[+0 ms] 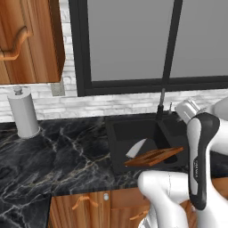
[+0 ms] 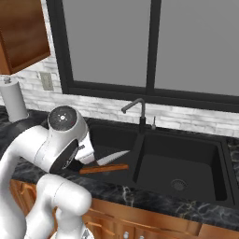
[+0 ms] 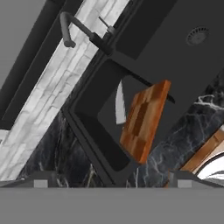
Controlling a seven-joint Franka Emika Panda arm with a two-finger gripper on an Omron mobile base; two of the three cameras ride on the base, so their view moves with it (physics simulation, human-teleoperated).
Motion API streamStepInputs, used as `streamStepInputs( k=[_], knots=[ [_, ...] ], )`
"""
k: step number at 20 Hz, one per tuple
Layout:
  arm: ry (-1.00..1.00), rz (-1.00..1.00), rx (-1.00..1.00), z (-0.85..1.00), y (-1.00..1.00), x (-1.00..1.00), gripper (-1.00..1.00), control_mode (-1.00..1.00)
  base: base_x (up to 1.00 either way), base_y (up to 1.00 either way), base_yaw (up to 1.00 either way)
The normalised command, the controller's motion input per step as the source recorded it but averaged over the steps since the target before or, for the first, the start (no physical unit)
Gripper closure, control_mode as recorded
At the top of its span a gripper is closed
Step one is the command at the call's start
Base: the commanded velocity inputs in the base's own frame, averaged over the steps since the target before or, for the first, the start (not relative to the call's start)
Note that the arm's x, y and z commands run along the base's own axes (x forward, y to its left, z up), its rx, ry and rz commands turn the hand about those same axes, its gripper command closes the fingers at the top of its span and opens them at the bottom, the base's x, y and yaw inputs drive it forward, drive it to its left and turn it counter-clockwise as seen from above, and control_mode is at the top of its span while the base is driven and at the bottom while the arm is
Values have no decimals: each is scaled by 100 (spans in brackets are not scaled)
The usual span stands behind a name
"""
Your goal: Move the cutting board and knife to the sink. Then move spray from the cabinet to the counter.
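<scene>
My jaws stand wide and empty above the cutting board [image 3: 144, 120] and knife [image 3: 120, 105], both centre frame in the sink [image 3: 87, 118], so next comes fetching spray from the cabinet [image 1: 31, 40], upper left.

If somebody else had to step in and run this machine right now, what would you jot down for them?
Jaws: open, nothing held; the fingertips sit above the sink.
Cutting board: in the left basin of the sink, tilted, one edge propped on the front rim.
Knife: in the same basin, right beside the board; whether it touches is unclear.
Counter: a paper towel roll stands at the back.
Done: board and knife appear to be in the sink.
Left: take the spray from the cabinet and set it on the counter. The spray itself is not located yet.
</scene>
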Motion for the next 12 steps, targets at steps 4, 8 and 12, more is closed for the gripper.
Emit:
streamStepInputs(
  k=[4,8,12],
  knots=[
    [0,26,-32,19,2,3,-100,-100,0,0,0],
    [-1,26,-50,7,0,0,-100,-100,0,0,0],
    [-12,19,-51,9,0,-1,-100,-100,0,0,0]
  ],
)
